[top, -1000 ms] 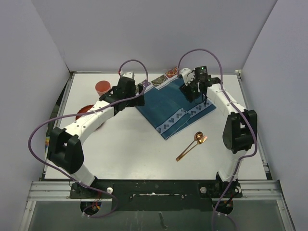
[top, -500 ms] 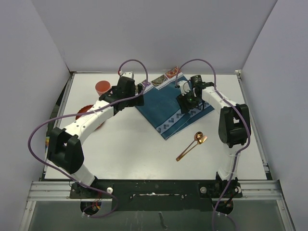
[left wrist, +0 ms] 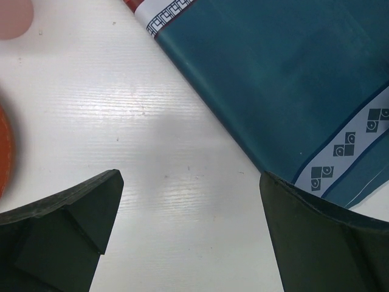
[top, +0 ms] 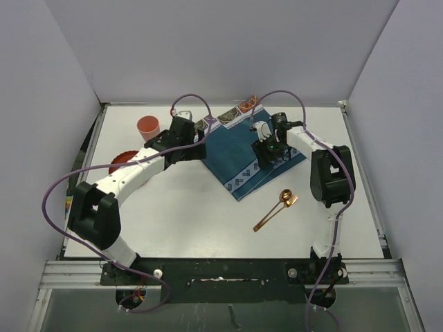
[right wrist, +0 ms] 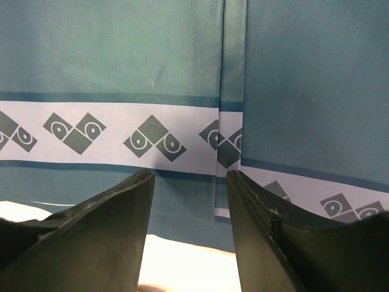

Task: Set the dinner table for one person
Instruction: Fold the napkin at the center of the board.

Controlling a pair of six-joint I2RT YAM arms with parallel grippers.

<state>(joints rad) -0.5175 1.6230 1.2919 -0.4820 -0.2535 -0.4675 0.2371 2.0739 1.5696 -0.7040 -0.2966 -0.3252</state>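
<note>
The dinner table (top: 194, 200) is a white top. On it a teal placemat (top: 239, 149) with patterned ends lies askew at the back centre. My left gripper (top: 202, 146) hangs wide open over bare table (left wrist: 152, 121) just off the placemat's (left wrist: 292, 79) left edge, with nothing between its fingers. My right gripper (top: 265, 158) is low over the placemat's near patterned band (right wrist: 121, 131), jaws partly open and empty. A fold line (right wrist: 232, 73) runs through the mat there.
A copper spoon and fork (top: 277, 209) lie together in front of the placemat, to the right. A red cup (top: 147, 126) stands at the back left. A red plate (top: 123, 160) lies partly under my left arm. Walls enclose the table on three sides.
My right gripper has swung from the placemat's back right corner leftward and nearer, onto its patterned end, narrowing slightly. The left gripper has shifted a little toward the placemat's edge.
</note>
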